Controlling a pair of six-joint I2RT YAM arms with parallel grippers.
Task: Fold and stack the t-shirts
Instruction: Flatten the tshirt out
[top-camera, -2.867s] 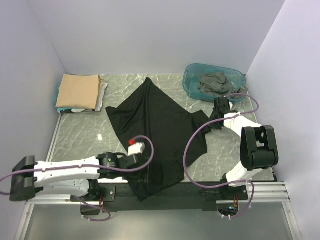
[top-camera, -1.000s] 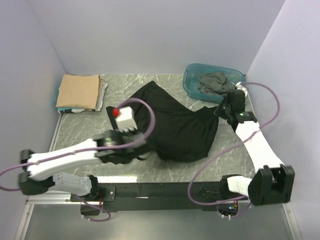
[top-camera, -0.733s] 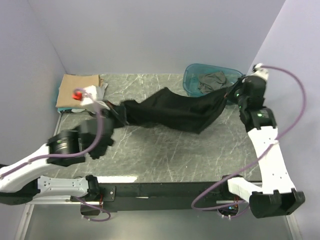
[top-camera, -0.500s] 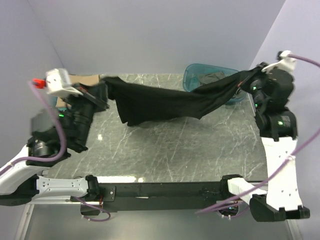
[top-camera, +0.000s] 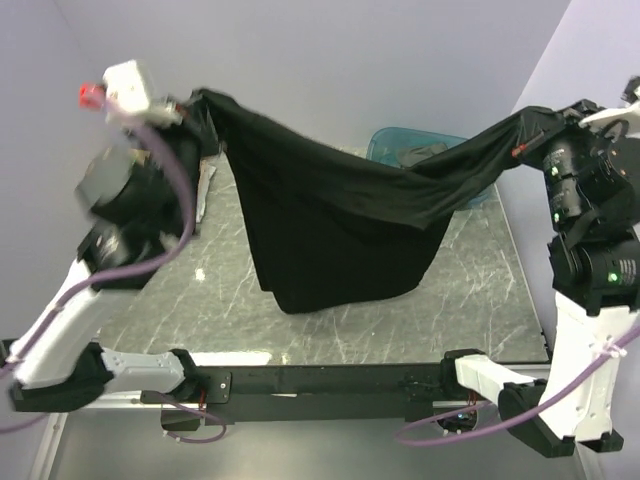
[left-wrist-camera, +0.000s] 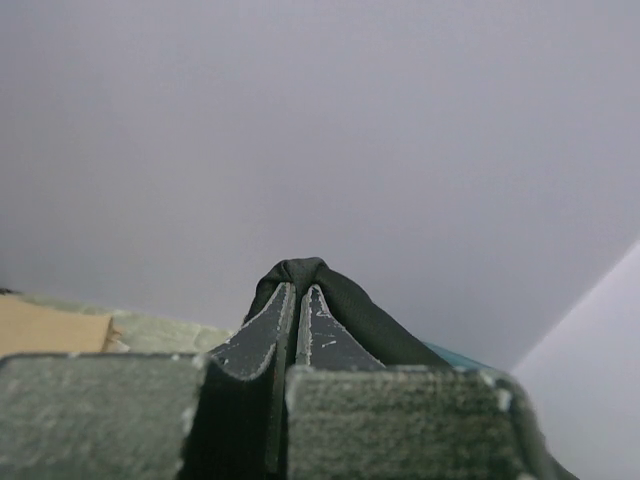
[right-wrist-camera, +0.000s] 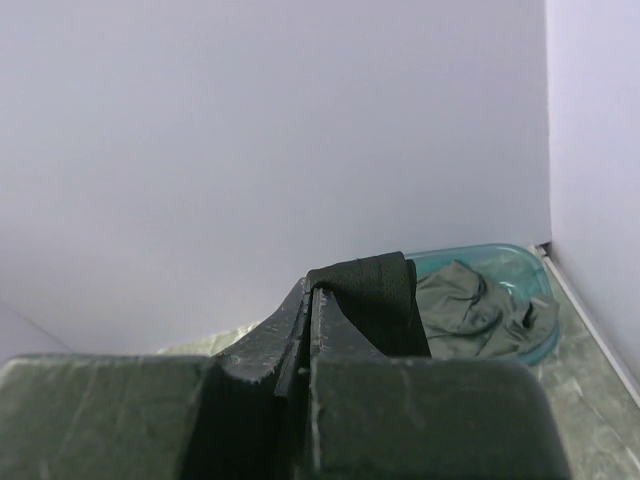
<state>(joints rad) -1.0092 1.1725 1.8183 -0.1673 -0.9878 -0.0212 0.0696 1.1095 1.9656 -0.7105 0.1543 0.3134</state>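
A black t-shirt (top-camera: 340, 220) hangs in the air above the table, stretched between both grippers, its lower edge sagging toward the marble top. At the upper left my left gripper (top-camera: 200, 100) is shut on one corner; the left wrist view shows black cloth (left-wrist-camera: 350, 315) bunched over the closed left gripper (left-wrist-camera: 298, 292). High at the right, my right gripper (top-camera: 528, 118) is shut on the opposite corner, with a black fold (right-wrist-camera: 375, 300) draped over the closed right gripper (right-wrist-camera: 313, 292). A dark grey t-shirt (right-wrist-camera: 480, 310) lies crumpled in the tub. A tan t-shirt (left-wrist-camera: 50, 328) lies folded at the far left.
The teal tub (top-camera: 392, 142) stands at the back right, partly behind the hanging shirt; its rim (right-wrist-camera: 520, 252) also shows in the right wrist view. Lavender walls close in the back and both sides. The marble table (top-camera: 460, 300) lies below.
Both arms have risen and spread apart, lifting the black t-shirt off the table. It went from lying loosely spread on the marble to hanging stretched between the two grippers.
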